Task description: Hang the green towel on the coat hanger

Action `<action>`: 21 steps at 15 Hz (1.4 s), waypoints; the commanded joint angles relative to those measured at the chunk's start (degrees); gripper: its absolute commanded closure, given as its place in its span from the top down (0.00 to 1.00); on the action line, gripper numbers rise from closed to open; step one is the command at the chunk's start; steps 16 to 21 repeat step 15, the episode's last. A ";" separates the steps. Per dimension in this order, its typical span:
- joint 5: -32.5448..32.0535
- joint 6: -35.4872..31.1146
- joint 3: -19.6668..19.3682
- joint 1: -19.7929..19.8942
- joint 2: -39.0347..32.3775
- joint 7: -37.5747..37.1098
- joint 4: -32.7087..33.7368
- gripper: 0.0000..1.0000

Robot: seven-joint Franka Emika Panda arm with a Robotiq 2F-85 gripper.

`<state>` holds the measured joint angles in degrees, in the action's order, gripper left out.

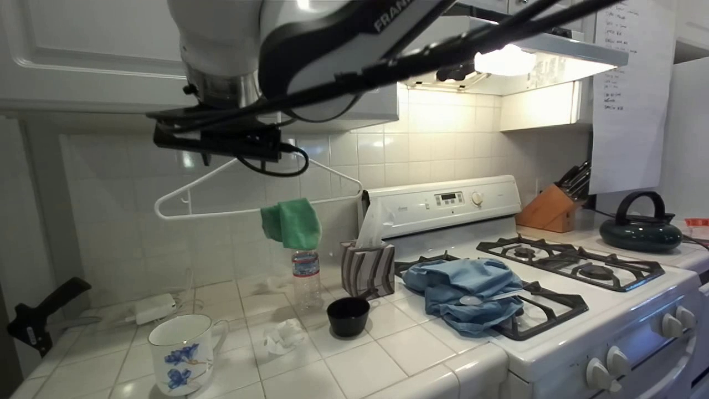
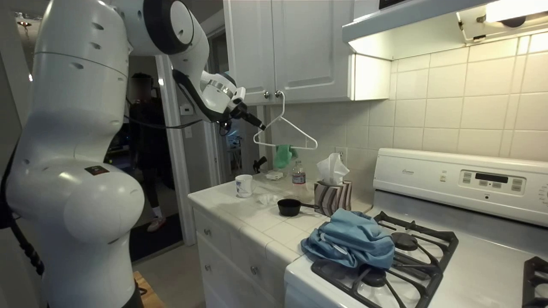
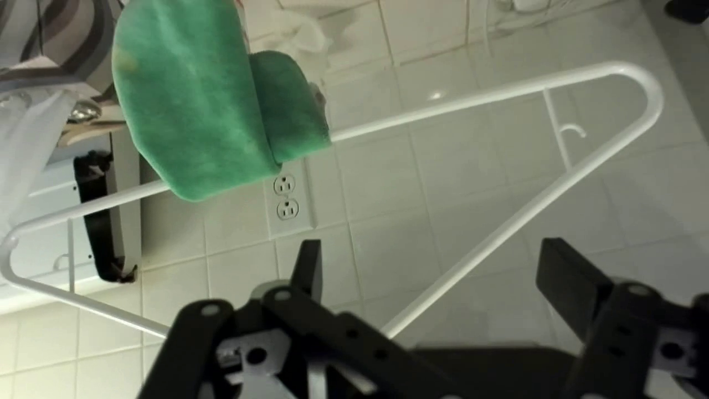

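The green towel is draped over the bottom bar of the white coat hanger, seen in both exterior views (towel [image 1: 299,224], [image 2: 283,156]; hanger [image 1: 221,214], [image 2: 306,148]). The hanger hangs by its hook from a cabinet knob [image 2: 278,93]. In the wrist view the towel [image 3: 188,100] is folded over the bar of the hanger [image 3: 465,103], with both ends hanging. My gripper [image 3: 435,266] is open and empty. Its fingers are apart, with the hanger's sloping arm showing between them, and do not touch the towel. The gripper [image 2: 262,127] is above the towel, near the hanger's upper part.
Below the towel stands a plastic bottle [image 1: 306,280]. A striped tissue box [image 1: 368,270], a small black pan [image 1: 348,317], a flowered mug [image 1: 183,354] and crumpled tissue [image 1: 283,336] are on the counter. A blue cloth [image 2: 353,239] lies on the stove. Cabinets [image 2: 314,47] are overhead.
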<state>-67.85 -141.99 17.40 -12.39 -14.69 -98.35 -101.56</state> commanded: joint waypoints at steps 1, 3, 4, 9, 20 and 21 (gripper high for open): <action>15.75 -2.74 7.68 7.94 7.00 13.18 -8.67 1.00; 24.94 -0.69 13.09 12.93 7.95 21.47 -10.12 1.00; 29.62 -0.66 15.58 15.53 8.01 26.00 -10.56 1.00; 50.77 6.79 20.18 22.36 8.61 48.05 -10.01 1.00; 50.83 5.38 10.55 13.42 8.12 48.34 -9.38 1.00; 50.83 5.38 10.55 13.42 8.12 48.34 -9.38 1.00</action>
